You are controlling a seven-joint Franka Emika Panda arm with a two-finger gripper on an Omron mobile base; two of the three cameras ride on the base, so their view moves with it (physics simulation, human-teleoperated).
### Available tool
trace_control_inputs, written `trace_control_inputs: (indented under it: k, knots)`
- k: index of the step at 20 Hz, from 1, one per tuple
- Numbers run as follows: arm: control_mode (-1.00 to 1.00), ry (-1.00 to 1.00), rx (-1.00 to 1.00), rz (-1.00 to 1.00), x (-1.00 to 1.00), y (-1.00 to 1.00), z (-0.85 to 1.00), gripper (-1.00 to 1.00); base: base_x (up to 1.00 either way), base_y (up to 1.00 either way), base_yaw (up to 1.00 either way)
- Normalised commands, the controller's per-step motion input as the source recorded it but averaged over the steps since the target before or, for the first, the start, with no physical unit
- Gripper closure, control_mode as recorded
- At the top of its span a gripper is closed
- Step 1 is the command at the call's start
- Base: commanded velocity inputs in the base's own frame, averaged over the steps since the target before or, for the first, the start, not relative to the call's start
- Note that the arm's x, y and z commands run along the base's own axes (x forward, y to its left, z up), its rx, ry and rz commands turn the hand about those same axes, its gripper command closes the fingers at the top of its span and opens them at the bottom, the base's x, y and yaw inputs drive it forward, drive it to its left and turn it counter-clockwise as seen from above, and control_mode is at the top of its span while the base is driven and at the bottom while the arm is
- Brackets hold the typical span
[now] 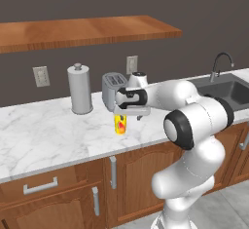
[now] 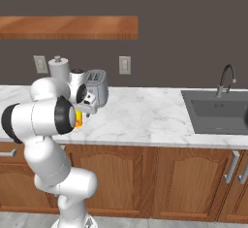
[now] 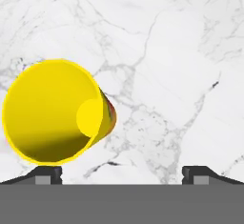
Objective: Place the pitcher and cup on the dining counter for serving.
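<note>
The cup (image 1: 120, 124) is a small yellow tumbler with a red-orange mark. It stands upright on the marble counter with the sink, just in front of the toaster. My gripper (image 1: 128, 116) hangs right above it, pointing down, jaws open and holding nothing. In the hand view the cup (image 3: 53, 112) lies left of centre, its open mouth toward the camera, close to the left fingertip (image 3: 47, 173); the gripper (image 3: 123, 174) is centred to its right. From the right base view my arm covers most of the cup (image 2: 78, 119). The pitcher and the dining counter are out of view.
A tall grey metal canister (image 1: 80, 89) and a toaster (image 1: 114, 89) stand behind the cup. The sink (image 1: 228, 91) with its faucet (image 1: 221, 63) lies to the right. A wooden shelf (image 1: 82, 32) hangs above. The counter's front edge (image 1: 73, 157) runs near.
</note>
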Motion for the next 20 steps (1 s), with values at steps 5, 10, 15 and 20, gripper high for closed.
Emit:
trace_control_inputs:
  k: [5,10,15,20]
  knots:
    - [-1.00,0.00,0.00,0.00,0.04,0.00,0.11,-1.00,0.00,0.00,0.00]
    - [-1.00,0.00,0.00,0.00,0.20,0.00,0.04,-1.00,0.00,0.00,0.00]
    - [-1.00,0.00,-0.01,0.00,0.40,0.00,0.00,-1.00,0.00,0.00,0.00]
    - [-1.00,0.00,0.00,0.00,0.43,0.00,-0.06,-1.00,0.00,0.00,0.00]
